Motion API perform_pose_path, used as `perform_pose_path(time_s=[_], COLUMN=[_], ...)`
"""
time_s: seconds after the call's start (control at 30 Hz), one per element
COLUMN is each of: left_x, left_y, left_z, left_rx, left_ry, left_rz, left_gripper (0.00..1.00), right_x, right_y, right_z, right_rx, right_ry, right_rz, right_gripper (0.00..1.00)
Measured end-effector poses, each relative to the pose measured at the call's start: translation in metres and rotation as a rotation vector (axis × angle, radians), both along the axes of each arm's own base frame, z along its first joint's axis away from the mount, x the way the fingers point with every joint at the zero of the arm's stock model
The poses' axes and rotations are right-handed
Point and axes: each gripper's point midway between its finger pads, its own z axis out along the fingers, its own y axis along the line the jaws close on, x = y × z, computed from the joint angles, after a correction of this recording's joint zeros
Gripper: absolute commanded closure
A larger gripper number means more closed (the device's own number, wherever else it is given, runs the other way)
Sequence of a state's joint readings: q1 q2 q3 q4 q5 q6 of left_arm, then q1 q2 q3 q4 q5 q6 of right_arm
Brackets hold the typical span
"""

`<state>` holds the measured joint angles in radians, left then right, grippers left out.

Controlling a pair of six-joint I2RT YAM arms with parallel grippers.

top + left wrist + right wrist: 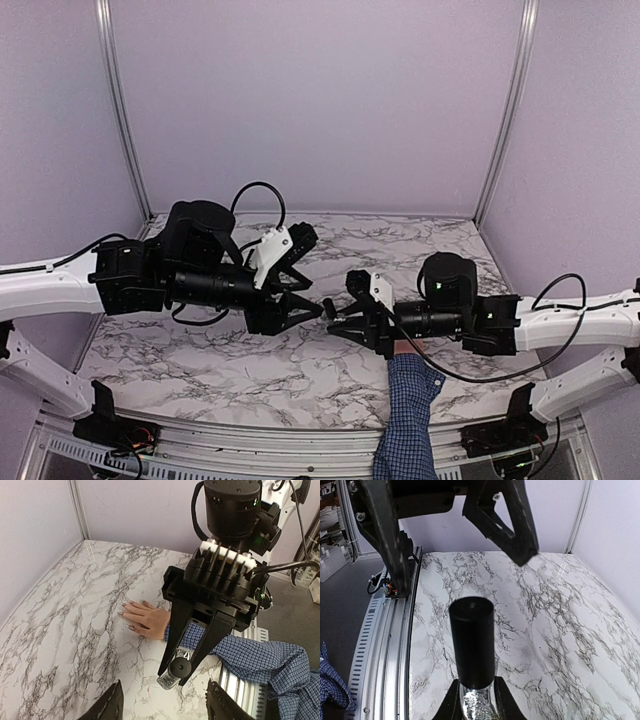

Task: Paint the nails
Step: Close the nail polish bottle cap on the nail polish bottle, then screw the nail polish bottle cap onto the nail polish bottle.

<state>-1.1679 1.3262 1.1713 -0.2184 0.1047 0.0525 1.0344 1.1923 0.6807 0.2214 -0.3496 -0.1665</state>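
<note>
**Marble table** (200, 350), with both arms meeting above it.

**Right gripper** (175, 674): jaws closed on the glass body of a small bottle (477, 703). The bottle is held upright, with its dark cap (471, 640) free above the fingers.

**Left gripper** (465, 575): jaws moderately apart, facing the cap with one finger to each side, touching nothing.

**Human hand** (145, 620), in a blue checked sleeve (240, 650): flat on the table below the right gripper, back from its fingertips and apart from the bottle.

**The nails** (131, 602), at the spread fingertips: small, hard and smooth, on a soft living hand that may shift. They are probably to be brushed lightly, not gripped. The hold belongs on the cap, which is likely light and slippery.
</note>
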Motion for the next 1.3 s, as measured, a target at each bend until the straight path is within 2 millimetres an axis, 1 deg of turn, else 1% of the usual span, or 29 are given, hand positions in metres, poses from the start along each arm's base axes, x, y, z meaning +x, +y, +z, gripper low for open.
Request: perform_pose_path(time_s=[0.07,0.17,0.27,0.33,0.47,0.67,0.83,1.1,1.23,1.3], left_x=[0.001,0.008,0.017,0.025,0.037,0.049,0.054,0.058,0.058,0.057], left_y=[0.007,0.016,0.023,0.024,0.013,-0.007,-0.019,-0.029,-0.033,-0.034], left_z=[0.009,0.019,0.023,0.025,0.027,0.017,0.015,0.012,0.011,0.01], left_rx=[-0.057,-0.149,-0.217,-0.243,-0.276,-0.268,-0.277,-0.277,-0.278,-0.279], left_ry=[-0.015,-0.035,-0.046,-0.049,-0.044,-0.011,0.007,0.019,0.023,0.029], left_rz=[0.025,0.094,0.172,0.217,0.266,0.295,0.302,0.305,0.298,0.293], left_gripper=[0.41,0.41,0.43,0.45,0.5,0.56,0.59,0.67,0.78,0.81], right_x=[0.003,0.014,0.022,0.026,0.033,0.042,0.045,0.045,0.045,0.045], right_y=[-0.001,-0.006,-0.01,-0.011,-0.011,-0.011,-0.011,-0.008,-0.008,-0.008], right_z=[0.0,0.002,0.006,0.008,0.012,0.011,0.014,0.011,0.011,0.011], right_rx=[0.008,0.031,0.058,0.074,0.101,0.116,0.137,0.133,0.132,0.132], right_ry=[0.018,0.046,0.062,0.075,0.1,0.133,0.135,0.14,0.139,0.138], right_rz=[-0.014,-0.062,-0.104,-0.13,-0.171,-0.224,-0.25,-0.255,-0.257,-0.26], right_gripper=[1.0,1.0,1.0,1.0,1.0,1.0,1.0,1.0,1.0,1.0])
